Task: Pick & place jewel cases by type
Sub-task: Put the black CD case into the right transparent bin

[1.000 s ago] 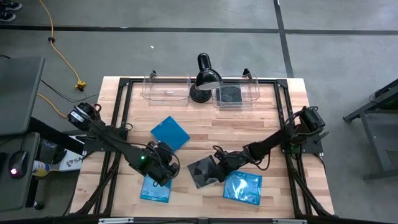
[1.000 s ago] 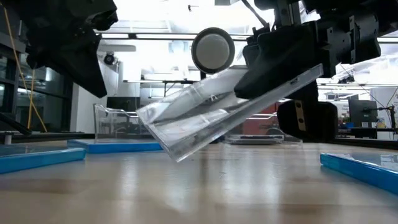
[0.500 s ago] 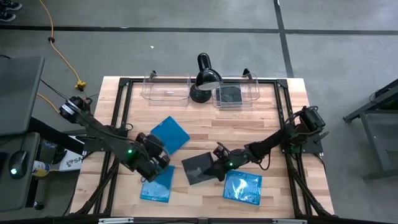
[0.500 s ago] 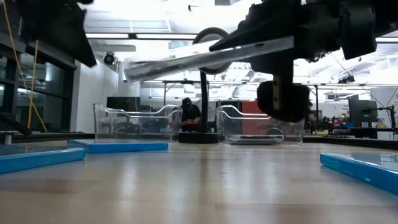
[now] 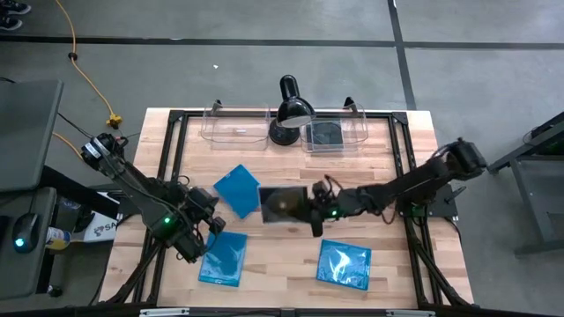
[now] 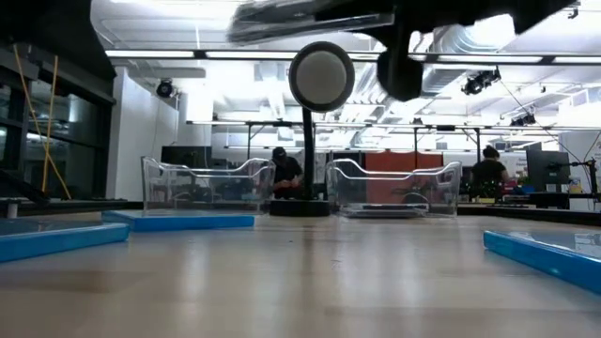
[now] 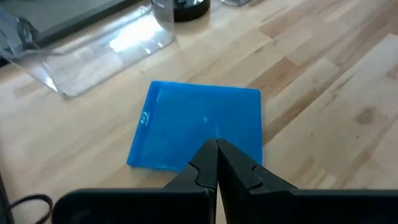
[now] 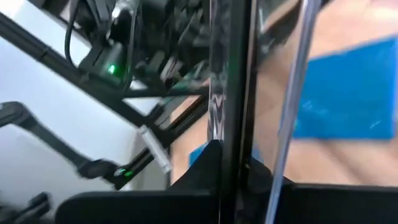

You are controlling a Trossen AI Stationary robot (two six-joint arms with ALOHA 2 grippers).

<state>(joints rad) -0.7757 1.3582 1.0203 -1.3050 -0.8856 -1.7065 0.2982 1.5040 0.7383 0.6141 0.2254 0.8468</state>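
Observation:
My right gripper [image 5: 310,210] is above the middle of the table, shut on a black jewel case [image 5: 280,203]. That case shows high up in the low view [image 6: 310,14], and edge-on in the right wrist view [image 8: 231,93]. Three blue cases lie flat on the wood: one left of centre [image 5: 238,189], one near the front left [image 5: 222,257] and one at the front right [image 5: 344,264]. Another dark case [image 5: 328,134] lies in the right clear bin [image 5: 357,132]. My left gripper [image 5: 201,224] [image 7: 216,149] is shut and hovers beside the left-centre blue case [image 7: 199,121]. My right gripper pinches the black case between its two fingers at the edge facing the table's right [image 8: 231,140]. The fingers come in about level from the right. The case is lifted clear of the table and lies roughly level, reaching out leftward from the fingers.
A black desk lamp [image 5: 289,110] stands between the two clear bins at the far edge; the left bin [image 5: 236,128] holds nothing I can see. Bare wood lies between the blue cases and the bins. People sit in the room behind the table.
My right gripper has raised the black case, which was tilted with a low corner near the table. The case is now level and high, and it has been carried toward the far edge. My left gripper has drawn back toward the table's left edge.

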